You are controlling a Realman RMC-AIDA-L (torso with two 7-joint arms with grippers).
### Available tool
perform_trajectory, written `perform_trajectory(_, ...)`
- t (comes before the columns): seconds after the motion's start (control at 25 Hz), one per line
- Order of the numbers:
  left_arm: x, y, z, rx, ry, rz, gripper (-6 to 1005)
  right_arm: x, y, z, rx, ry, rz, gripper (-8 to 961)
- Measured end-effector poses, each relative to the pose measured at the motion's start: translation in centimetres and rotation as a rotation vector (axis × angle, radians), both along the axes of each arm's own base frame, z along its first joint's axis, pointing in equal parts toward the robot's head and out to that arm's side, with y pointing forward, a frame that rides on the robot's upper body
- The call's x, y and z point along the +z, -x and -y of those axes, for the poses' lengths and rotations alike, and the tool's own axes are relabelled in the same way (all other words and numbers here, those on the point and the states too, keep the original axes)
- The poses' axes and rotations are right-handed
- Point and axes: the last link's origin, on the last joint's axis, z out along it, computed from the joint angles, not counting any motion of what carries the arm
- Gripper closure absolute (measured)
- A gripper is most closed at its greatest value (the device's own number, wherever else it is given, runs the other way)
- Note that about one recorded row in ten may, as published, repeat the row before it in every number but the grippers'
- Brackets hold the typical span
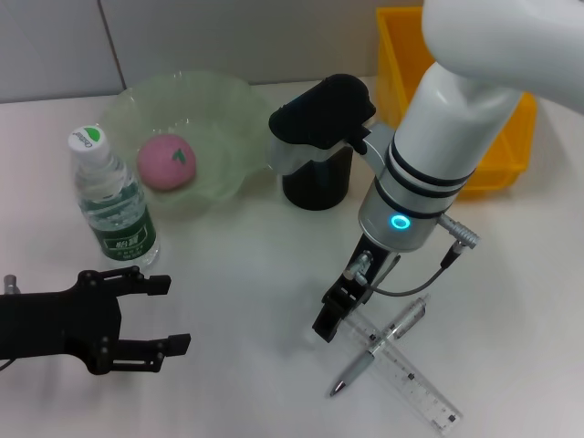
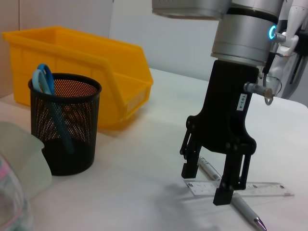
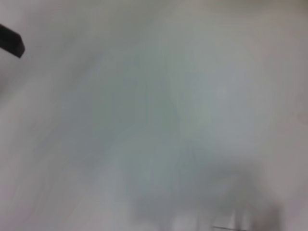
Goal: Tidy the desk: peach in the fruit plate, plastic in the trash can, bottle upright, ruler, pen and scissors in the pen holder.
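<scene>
The pink peach (image 1: 167, 161) lies in the green fruit plate (image 1: 224, 114). Beside the plate, the bottle (image 1: 114, 205) stands upright. Blue scissors (image 2: 43, 77) stick out of the black mesh pen holder (image 2: 65, 122), which also shows in the head view (image 1: 317, 182). A clear ruler (image 1: 415, 379) and a silver pen (image 1: 379, 347) lie crossed on the table. My right gripper (image 2: 211, 185) is open, low at the ruler's back left end, beside where they cross. At the near left edge my left gripper (image 1: 169, 315) is open and holds nothing. The plastic is out of view.
A yellow bin (image 1: 506, 137) stands at the back right, behind the pen holder. My right arm reaches over the bin and part of the pen holder. The right wrist view shows only white table and one dark fingertip (image 3: 10, 42).
</scene>
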Motion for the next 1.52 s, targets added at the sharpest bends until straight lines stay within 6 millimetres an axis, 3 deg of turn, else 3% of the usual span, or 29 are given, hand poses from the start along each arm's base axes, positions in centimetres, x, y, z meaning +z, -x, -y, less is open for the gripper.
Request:
perform_trajectory(0.44, 0.01, -0.14, -0.14, -0.004, -0.001, 0.001, 168, -0.15, -0.19, 0.16, 0.000, 0.004, 0.004, 215)
perform_trajectory(0.64, 0.04, -0.18, -0.15, -0.006, 0.000, 0.002, 169, -0.15, -0.31, 0.26, -0.004, 0.010, 0.010, 389)
perform_trajectory(1.12, 0.09, -0.19, -0.11, -0.007, 0.002, 0.004, 173, -0.23, -0.29, 0.36, 0.001, 0.017, 0.020, 564)
perform_trajectory(1.44, 0.09, -0.15, -0.04, -0.006, 0.003, 0.005, 176, -0.17, -0.19, 0.24, 0.009, 0.013, 0.026, 552)
perform_trajectory(1.52, 0.09, -0.14, -0.03, -0.005, 0.004, 0.005, 177, -0.17, -0.17, 0.23, 0.010, 0.013, 0.026, 500)
